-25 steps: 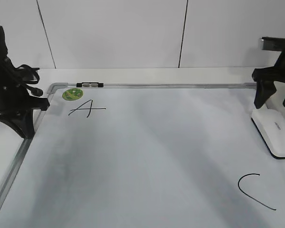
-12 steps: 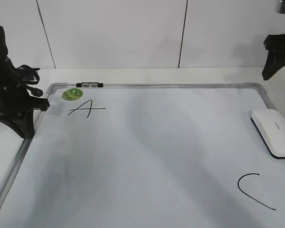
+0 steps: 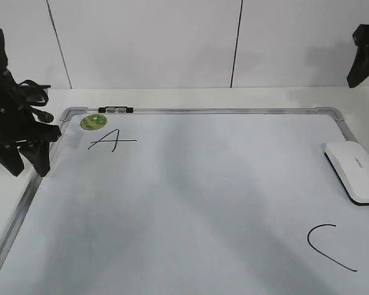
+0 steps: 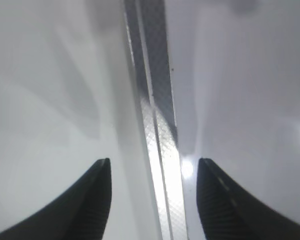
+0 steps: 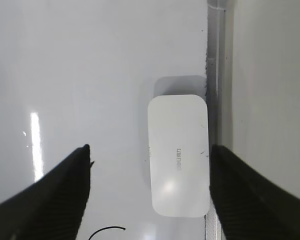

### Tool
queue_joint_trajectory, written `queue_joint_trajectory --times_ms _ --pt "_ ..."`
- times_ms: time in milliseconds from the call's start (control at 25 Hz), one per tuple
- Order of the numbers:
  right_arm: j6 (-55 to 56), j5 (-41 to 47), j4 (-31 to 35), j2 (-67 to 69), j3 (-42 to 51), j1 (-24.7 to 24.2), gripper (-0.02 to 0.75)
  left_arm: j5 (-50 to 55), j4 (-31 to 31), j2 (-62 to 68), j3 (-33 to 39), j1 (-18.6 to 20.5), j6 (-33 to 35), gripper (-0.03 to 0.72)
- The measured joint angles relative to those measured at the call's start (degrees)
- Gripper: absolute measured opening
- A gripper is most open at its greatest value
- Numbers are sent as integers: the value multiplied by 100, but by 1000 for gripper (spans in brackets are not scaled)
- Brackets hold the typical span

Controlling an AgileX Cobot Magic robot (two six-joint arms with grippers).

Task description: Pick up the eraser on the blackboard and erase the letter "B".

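The blackboard (image 3: 190, 203) lies flat. The left gripper (image 4: 152, 170), jaws spread wide, straddles the blackboard's left frame. The right gripper (image 5: 150, 150), jaws wide and empty, hangs above the eraser (image 5: 179, 155), which rests against the blackboard's right frame.

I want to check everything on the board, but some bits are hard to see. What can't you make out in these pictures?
- The right gripper: exterior view, cut off by the right edge.
- The lettering on the eraser: too small to read in either view.
- The letter "C": right wrist view shows only a sliver at the bottom edge.
- The letter "B": not visible anywhere on the blackboard.
- The green sticker: its print is too small.
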Motion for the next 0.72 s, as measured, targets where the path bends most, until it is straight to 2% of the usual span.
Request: queue_joint_trajectory --times_ms 440,720 --pt "0 12 295 -836 262 0 590 567 343 -962 -35 0 0 412" --pt "11 53 452 -1902 987 0 590 603 301 -1878 71 -9 0 412"
